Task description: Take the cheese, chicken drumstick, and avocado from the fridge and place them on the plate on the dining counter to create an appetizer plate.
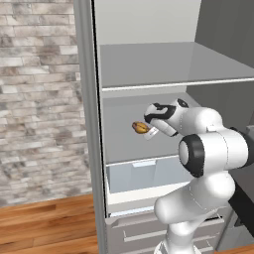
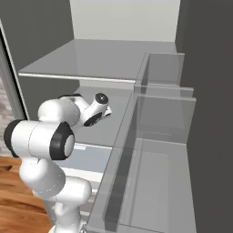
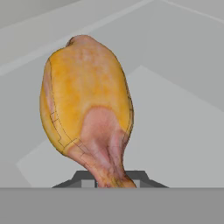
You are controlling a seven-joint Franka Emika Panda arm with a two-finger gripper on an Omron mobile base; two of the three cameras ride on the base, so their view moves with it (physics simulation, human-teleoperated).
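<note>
Grey shelves of the open fridge (image 1: 149, 64) fill the scene, with a brick wall to the left and wood floor below. I have the arm reaching in over the middle shelf, above a translucent drawer (image 1: 144, 176) at the near edge.

Gripper (image 1: 150, 130): pointed left and into the fridge, its jaws pinched on the narrow bone end of the chicken drumstick (image 1: 141, 127). In the hand view the drumstick (image 3: 87, 109) rises straight out from between the two dark tips, thick end farthest from the hand. I judge the thin end was taken because it fits between the jaws, whereas the bulbous end would be too wide and rounded to clamp securely.

Position of the drumstick: just left of the gripper, in the middle compartment. Whether it rests on the shelf or hangs slightly clear of it, I cannot tell.

Right base view: the arm's wrist (image 2: 96, 109) sits beside the clear door bins (image 2: 159, 118) on the right, so I would need to back out along the same line to avoid them.

Step in hand, by my reading: the drumstick is grasped, not yet withdrawn.
</note>
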